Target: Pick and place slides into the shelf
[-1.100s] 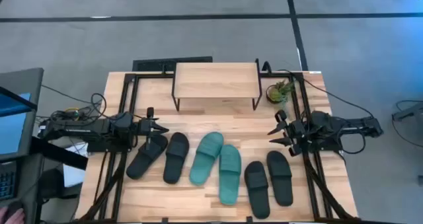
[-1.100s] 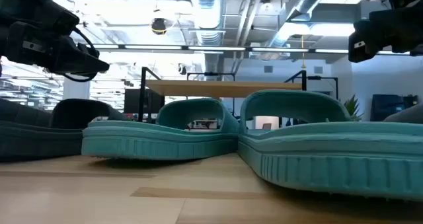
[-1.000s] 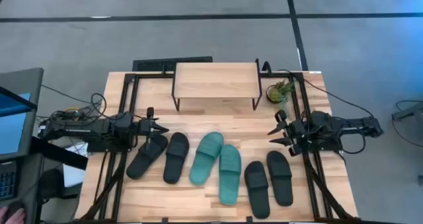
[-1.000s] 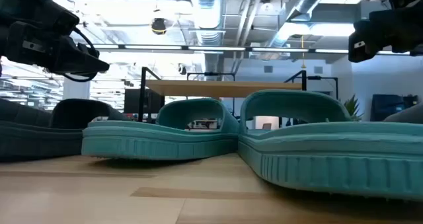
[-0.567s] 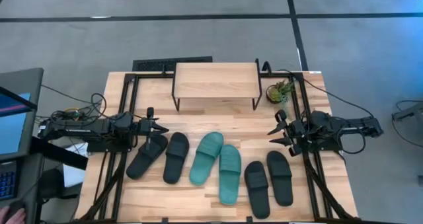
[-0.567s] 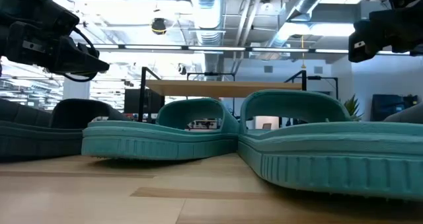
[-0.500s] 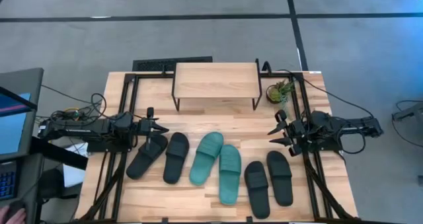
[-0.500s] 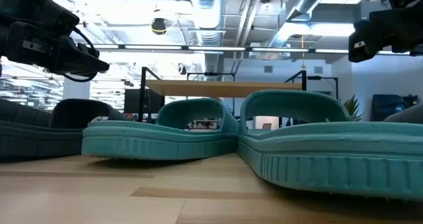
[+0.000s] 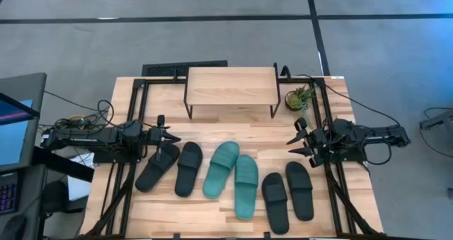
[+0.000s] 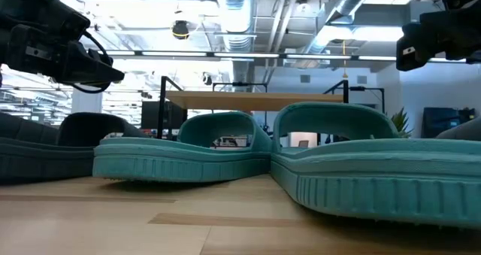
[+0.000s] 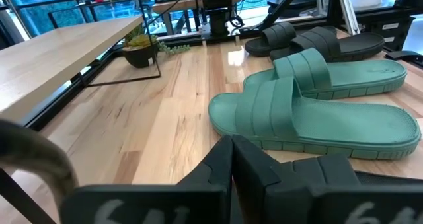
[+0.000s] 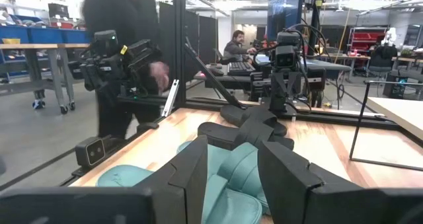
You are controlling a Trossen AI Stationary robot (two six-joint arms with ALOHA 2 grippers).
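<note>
Right gripper (image 9: 297, 141), open and empty beside the black slides (image 9: 288, 191), should descend squarely over one strap before closing.

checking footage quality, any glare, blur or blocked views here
Low view: the teal slides fill the frame, backlit by bright ceiling lights. Left wrist view: glare patch on the tabletop. Right wrist view: a person behind the table is motion-blurred.
</note>
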